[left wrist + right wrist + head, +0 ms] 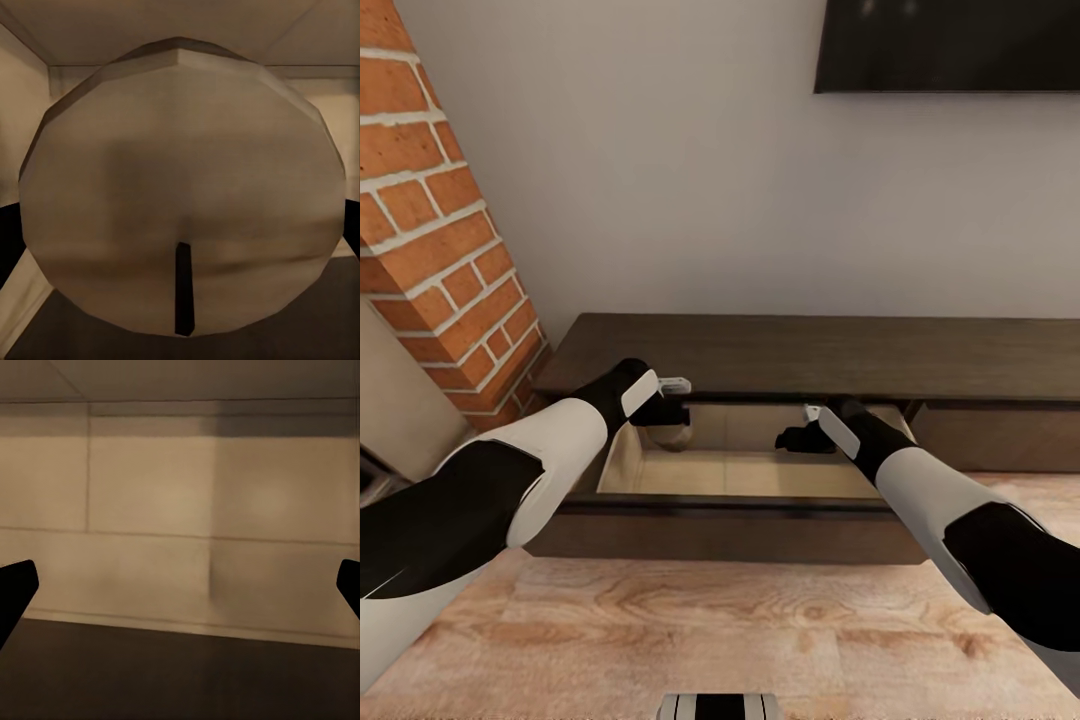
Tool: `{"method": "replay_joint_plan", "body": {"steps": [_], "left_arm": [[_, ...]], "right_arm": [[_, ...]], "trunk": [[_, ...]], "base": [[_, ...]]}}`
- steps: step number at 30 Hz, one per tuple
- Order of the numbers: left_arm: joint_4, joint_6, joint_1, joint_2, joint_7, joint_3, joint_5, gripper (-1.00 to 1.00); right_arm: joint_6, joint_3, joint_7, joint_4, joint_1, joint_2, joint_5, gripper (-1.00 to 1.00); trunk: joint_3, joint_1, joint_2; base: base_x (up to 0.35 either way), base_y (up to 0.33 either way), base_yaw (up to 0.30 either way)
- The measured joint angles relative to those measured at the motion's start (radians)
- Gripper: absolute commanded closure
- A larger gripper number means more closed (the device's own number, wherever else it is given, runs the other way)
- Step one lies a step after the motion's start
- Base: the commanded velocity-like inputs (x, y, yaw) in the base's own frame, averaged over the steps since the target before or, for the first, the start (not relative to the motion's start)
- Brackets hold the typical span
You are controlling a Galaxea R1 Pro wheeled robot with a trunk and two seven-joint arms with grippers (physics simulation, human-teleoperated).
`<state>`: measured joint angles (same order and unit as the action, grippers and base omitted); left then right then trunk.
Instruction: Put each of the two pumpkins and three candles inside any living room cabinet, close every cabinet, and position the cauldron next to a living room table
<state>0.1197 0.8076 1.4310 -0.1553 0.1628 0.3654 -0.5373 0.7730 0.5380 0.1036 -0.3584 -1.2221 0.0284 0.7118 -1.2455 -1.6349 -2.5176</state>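
Note:
The low dark-brown cabinet [810, 355] stands against the wall with one drawer [740, 475] pulled out, its inside pale wood. My left gripper [670, 410] reaches into the drawer's left end and is shut on a candle [677, 434]. In the left wrist view that candle [180, 187] looms large, with a tan rounded body, a pale top and a small dark wick, and dark fingers [6, 232] at its sides. My right gripper [792, 438] hangs open and empty inside the drawer's right half, its fingertips [15, 589] wide apart before the drawer's back wall [187, 510].
A red brick column [440, 230] rises at the left, close to the cabinet's end. A dark screen [950, 45] hangs on the wall above. Wooden floor [710, 620] lies between me and the cabinet, with my base [718, 706] at the bottom edge.

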Motion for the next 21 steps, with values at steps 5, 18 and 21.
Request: {"method": "replay_joint_plan", "body": {"steps": [5,18,21], "left_arm": [[0.000,-0.004,-0.002,-0.001,0.000,0.000,0.001,1.00],[0.000,-0.048,-0.018,-0.003,-0.001,0.001,0.001,1.00],[0.000,-0.049,-0.018,-0.005,-0.001,0.001,0.001,1.00]], "right_arm": [[-0.006,0.000,-0.002,0.018,0.000,-0.004,0.001,-1.00],[-0.006,0.001,-0.003,0.019,0.000,-0.015,0.001,-1.00],[-0.006,0.002,-0.003,0.019,0.000,-0.015,0.001,-1.00]], "trunk": [[-0.008,0.000,0.000],[-0.027,0.000,0.000],[-0.028,0.000,0.000]], "base": [[0.000,0.000,0.000],[0.000,0.000,0.000],[0.000,0.000,0.000]]}}
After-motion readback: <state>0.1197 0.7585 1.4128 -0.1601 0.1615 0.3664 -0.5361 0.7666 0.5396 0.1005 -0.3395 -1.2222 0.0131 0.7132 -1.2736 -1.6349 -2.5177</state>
